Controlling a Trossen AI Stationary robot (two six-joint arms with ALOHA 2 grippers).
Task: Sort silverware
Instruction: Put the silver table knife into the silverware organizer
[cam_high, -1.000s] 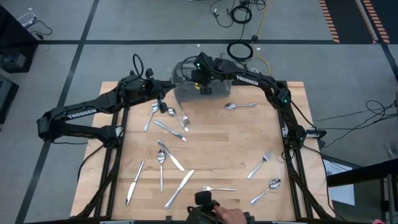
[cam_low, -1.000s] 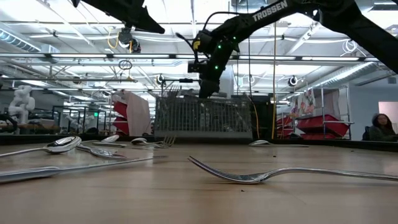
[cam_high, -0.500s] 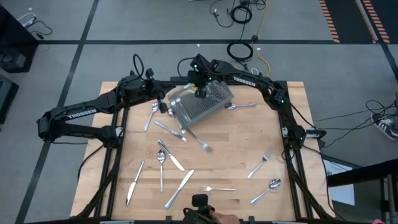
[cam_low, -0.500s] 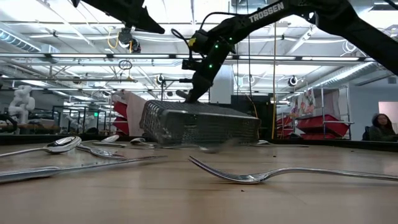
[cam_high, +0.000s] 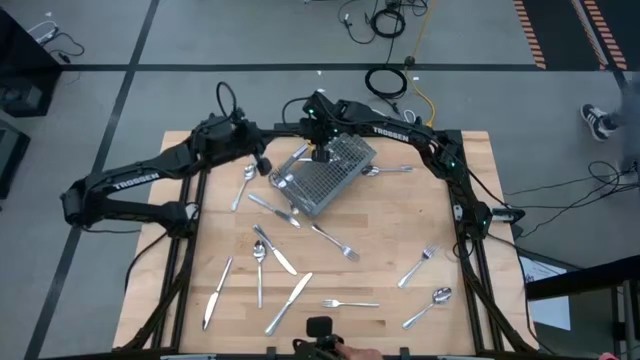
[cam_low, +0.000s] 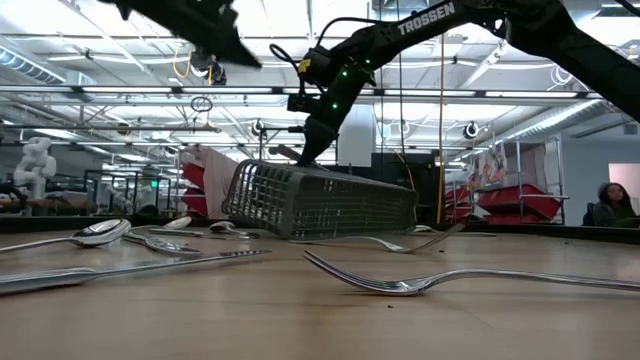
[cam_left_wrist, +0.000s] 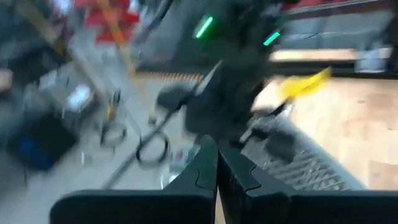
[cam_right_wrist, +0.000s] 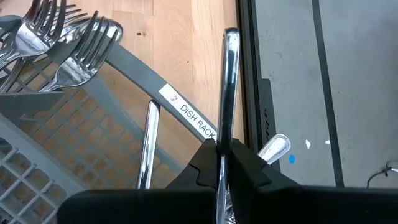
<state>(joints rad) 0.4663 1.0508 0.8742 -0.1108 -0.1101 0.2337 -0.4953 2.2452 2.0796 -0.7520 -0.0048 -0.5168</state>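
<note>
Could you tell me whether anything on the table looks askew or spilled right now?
Yes: the plastic basket near the table's far edge is tipped over at an angle, with the right gripper shut on a piece of silverware above it, and forks poke from its open end. A fork lies loose just in front of it.

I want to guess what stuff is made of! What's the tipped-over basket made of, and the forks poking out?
The basket looks like grey plastic, matte, with see-through gridded walls. The forks look like polished metal, probably steel: silvery with bright reflections.
</note>
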